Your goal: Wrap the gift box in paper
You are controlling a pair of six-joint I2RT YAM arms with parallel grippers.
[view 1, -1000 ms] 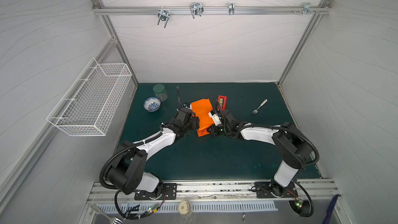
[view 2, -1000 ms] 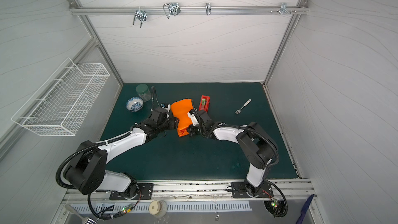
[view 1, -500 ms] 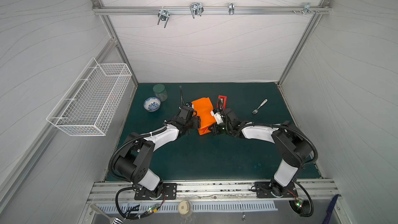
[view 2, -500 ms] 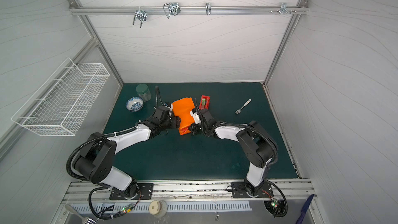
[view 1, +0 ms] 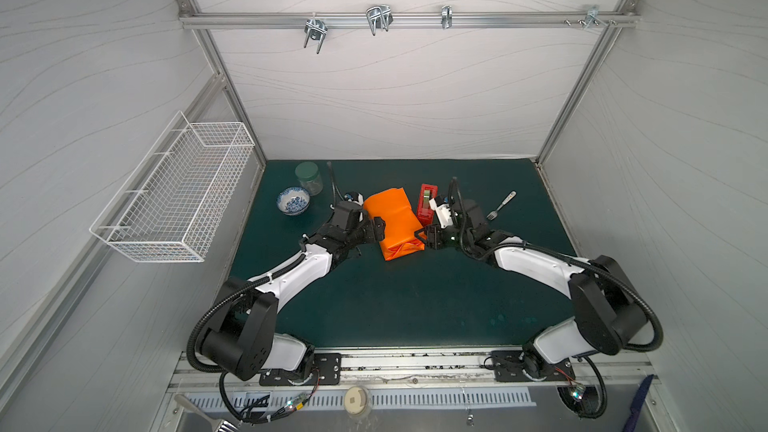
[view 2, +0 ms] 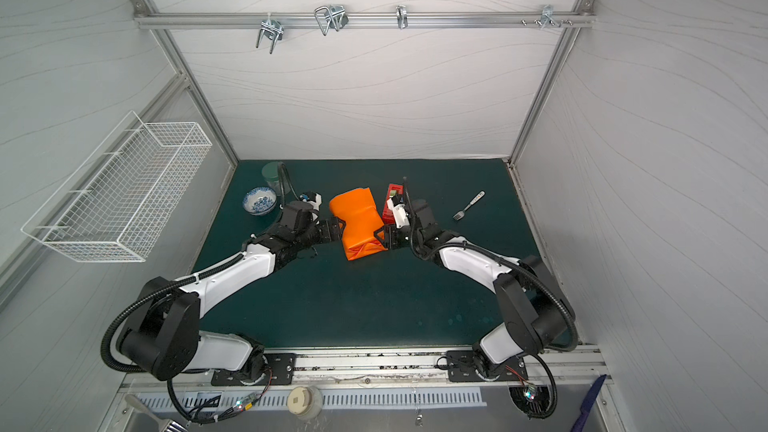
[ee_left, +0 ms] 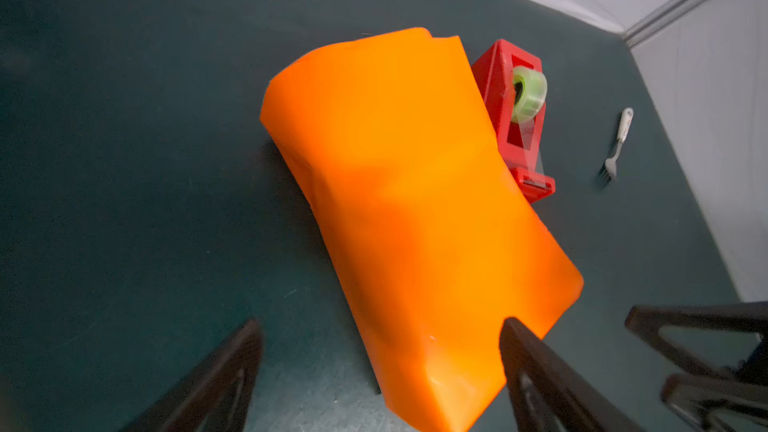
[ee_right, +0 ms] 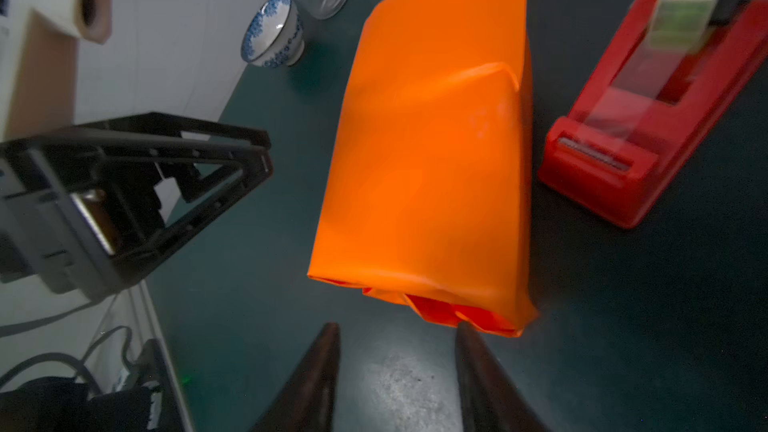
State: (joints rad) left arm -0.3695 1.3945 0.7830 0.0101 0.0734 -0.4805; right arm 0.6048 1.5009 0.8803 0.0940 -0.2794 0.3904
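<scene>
The orange paper (view 1: 395, 218) (view 2: 359, 218) lies folded round into a long parcel in the middle of the green mat. The gift box is hidden inside it. The parcel's near end (ee_right: 449, 313) shows tucked folds. My left gripper (view 1: 376, 228) (ee_left: 381, 326) stands open at the parcel's left side, with its near corner between the spread fingers. At the near right corner my right gripper (view 1: 424, 238) (ee_right: 397, 330) is open with only mat between its fingers, one fingertip (ee_right: 463, 332) just short of the folded end.
A red tape dispenser (view 1: 427, 206) (ee_right: 623, 160) stands close against the parcel's right side. A fork (view 1: 503, 205) lies further right. A blue-patterned bowl (view 1: 293, 201) and a glass jar (view 1: 308, 177) stand back left. A wire basket (view 1: 174, 193) hangs on the left wall.
My right gripper, shut at the parcel's near end before, now has its jaws apart. The left gripper's jaws have spread wider. The parcel has stayed in place.
</scene>
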